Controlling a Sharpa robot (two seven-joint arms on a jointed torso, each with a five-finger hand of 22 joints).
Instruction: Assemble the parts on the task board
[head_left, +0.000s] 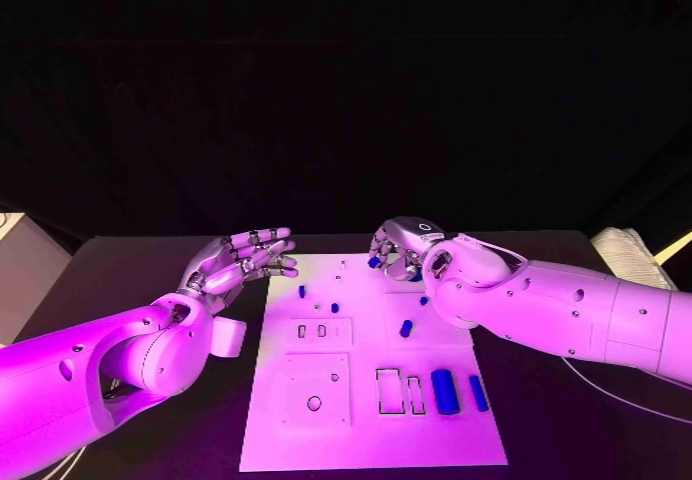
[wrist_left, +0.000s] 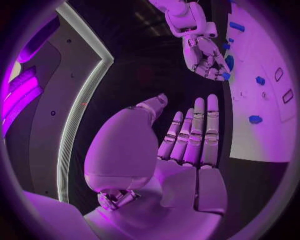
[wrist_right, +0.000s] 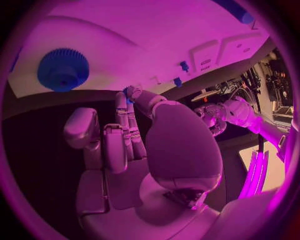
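The white task board (head_left: 375, 430) lies in the middle of the table. My right hand (head_left: 408, 248) hovers over its far edge and pinches a small blue part (head_left: 374, 262) at its fingertips; the same part (wrist_right: 130, 92) shows in the right wrist view. My left hand (head_left: 242, 258) floats beside the board's far left corner, fingers spread and empty (wrist_left: 187, 145). Small blue pegs (head_left: 335, 307) (head_left: 407, 327) stand on the board. Two longer blue bars (head_left: 444, 391) lie near its front right. A blue gear (wrist_right: 62, 69) sits on the board close to my right hand.
Rectangular slots (head_left: 389, 390) and a square plate with a hole (head_left: 315, 402) mark the board's front half. The black table (head_left: 577, 440) runs round the board. A pale object (head_left: 630, 250) lies at the table's far right.
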